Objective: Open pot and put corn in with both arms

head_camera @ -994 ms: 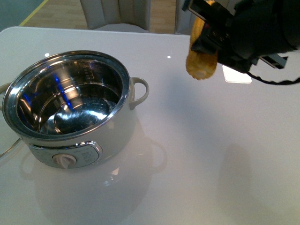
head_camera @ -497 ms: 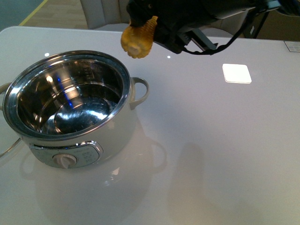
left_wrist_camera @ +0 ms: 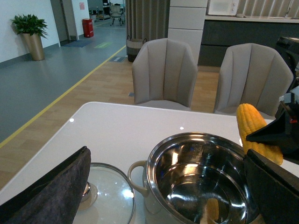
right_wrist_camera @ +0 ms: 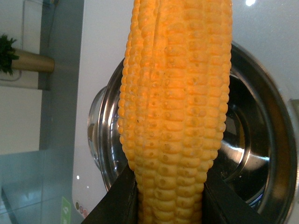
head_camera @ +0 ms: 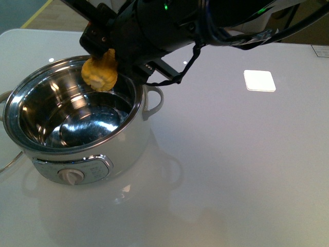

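Observation:
The white pot [head_camera: 77,154] stands open at the table's front left, its steel bowl empty. My right gripper [head_camera: 103,51] is shut on the yellow corn [head_camera: 100,73], which hangs over the bowl's far rim, thick end down. In the right wrist view the corn [right_wrist_camera: 175,107] fills the frame between the black fingers [right_wrist_camera: 117,205], above the pot's bowl [right_wrist_camera: 252,154]. In the left wrist view the pot [left_wrist_camera: 196,182], the corn [left_wrist_camera: 257,133] and the glass lid [left_wrist_camera: 105,193] lying on the table beside the pot all show. My left gripper [left_wrist_camera: 159,200] is open, its fingers wide on either side.
A white square patch [head_camera: 259,80] lies on the table at the back right. The pot's loop handle [head_camera: 153,100] sticks out to the right. Grey chairs [left_wrist_camera: 163,74] stand behind the table's far edge. The lid's rim [head_camera: 7,164] shows at the front view's left edge.
My right arm has swung left across the table with the corn, from the back right to over the pot's far rim. The pot has not moved.

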Robot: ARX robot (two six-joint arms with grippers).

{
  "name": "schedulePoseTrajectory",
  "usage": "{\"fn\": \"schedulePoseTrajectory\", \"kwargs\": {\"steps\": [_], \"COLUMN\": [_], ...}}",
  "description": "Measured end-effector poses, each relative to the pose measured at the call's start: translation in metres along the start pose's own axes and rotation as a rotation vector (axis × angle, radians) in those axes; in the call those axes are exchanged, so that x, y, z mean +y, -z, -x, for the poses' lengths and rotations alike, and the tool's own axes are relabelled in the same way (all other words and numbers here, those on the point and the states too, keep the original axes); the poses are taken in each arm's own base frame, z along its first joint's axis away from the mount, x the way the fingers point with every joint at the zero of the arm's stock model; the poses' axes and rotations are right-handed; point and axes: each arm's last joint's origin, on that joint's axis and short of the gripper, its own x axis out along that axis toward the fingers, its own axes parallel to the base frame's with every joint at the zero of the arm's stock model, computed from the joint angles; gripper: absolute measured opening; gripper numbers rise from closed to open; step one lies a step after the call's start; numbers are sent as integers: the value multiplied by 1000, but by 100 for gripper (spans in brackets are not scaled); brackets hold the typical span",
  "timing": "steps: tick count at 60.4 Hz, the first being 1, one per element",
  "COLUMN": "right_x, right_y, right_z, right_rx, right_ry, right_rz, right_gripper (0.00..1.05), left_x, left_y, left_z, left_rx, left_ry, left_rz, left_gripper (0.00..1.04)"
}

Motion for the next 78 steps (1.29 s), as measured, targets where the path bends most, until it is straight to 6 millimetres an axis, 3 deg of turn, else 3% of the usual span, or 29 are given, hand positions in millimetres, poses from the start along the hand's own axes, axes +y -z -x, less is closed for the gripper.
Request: {"fn": "schedulePoseTrajectory", "kwargs": {"steps": [18, 36, 43, 61, 69, 78], "right_x": [12, 7, 4, -10, -17, -30], "right_y": [30, 41, 44, 41, 32, 11], "right_z": [-17, -25, -25, -22, -10, 21], "right_rx": [111, 146, 154, 141, 101, 17], "right_ry": [-37, -21, -12, 13, 22, 20], "right_rz": [36, 21, 15, -1, -10, -16], "right_gripper": [22, 22, 46, 94, 96, 96], "left_x": [0, 0, 0, 0, 0, 0], "left_y": [0, 0, 0, 0, 0, 0], "left_z": [0, 0, 0, 0, 0, 0], "left_rx": [0, 0, 0, 0, 0, 0], "left_ry": [0, 0, 0, 0, 0, 0], "left_rz": [0, 0, 0, 0, 0, 0], "left_gripper": [98, 98, 98, 98, 98, 98]}}
